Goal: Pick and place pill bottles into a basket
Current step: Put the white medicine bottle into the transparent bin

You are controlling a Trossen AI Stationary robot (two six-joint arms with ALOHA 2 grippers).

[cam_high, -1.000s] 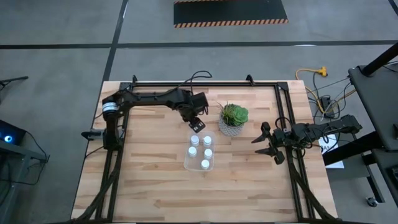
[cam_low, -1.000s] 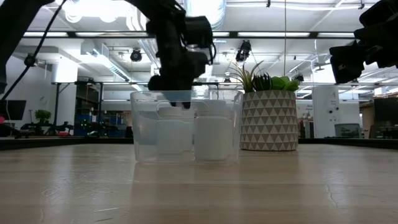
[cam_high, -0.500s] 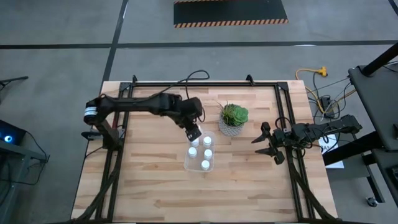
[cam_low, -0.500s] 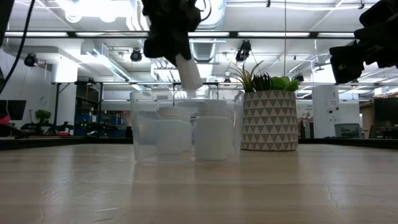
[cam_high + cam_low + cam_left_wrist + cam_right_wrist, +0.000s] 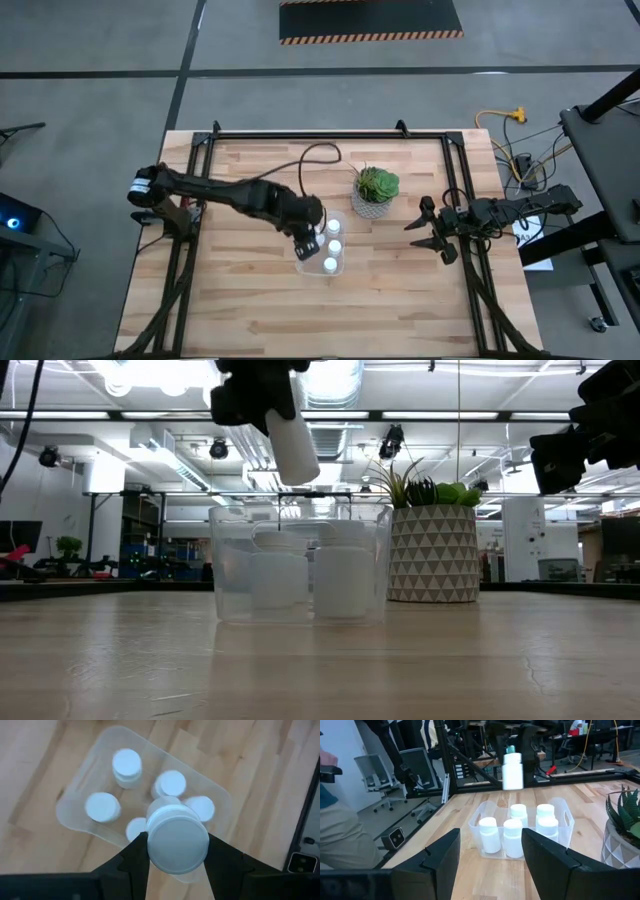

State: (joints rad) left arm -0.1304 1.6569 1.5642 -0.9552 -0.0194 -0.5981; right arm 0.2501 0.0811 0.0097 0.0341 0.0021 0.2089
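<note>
My left gripper is shut on a white pill bottle and holds it in the air above the clear plastic basket. The bottle also shows in the left wrist view and the right wrist view. Several more white pill bottles stand upright on the floor of the basket. My right gripper is open and empty at the table's right side, beyond the plant. My left gripper pinches the bottle's opposite sides between its two fingers, at the bottle's upper part. The fingers come from above, pointing down. The bottle hangs below them, a little tilted, its lower end clear above the basket's rim.
A grey patterned pot with a green succulent stands just right of and behind the basket; it also shows in the low view. A black frame runs along the table's far, left and right sides. Bare wood lies toward the near edge.
My left gripper has risen with the pill bottle from low behind the basket and gone toward the table's near edge, so it now hangs over the basket. The bottle is lifted clear and higher than before. The bottles in the basket have stayed put.
</note>
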